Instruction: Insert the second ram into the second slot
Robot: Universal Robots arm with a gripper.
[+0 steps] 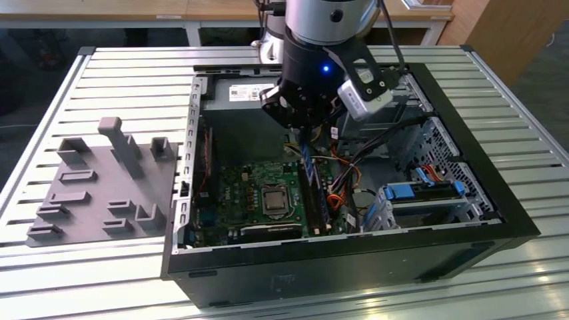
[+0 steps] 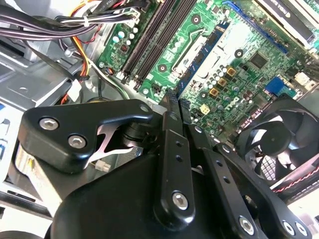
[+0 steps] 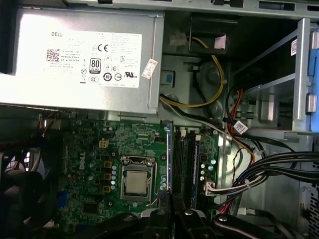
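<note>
Gripper (image 2: 175,105) body, black, sat nearest the lens in both wrist views. Its fingers (image 2: 169,129) were drawn together, clamped on the second ram (image 3: 168,159), which was seen edge-on as a thin blue strip. The stick stood over the memory slots (image 3: 182,164), just beside the CPU socket (image 3: 135,181). Whether it was seated could not be told. In the exterior view the claw hung over the open computer case (image 1: 356,267), the stick at 6 o'clock beneath it. A grey fixture plate (image 1: 106,187) lay at 9 o'clock from the case, on the slatted table (image 1: 124,67).
</note>
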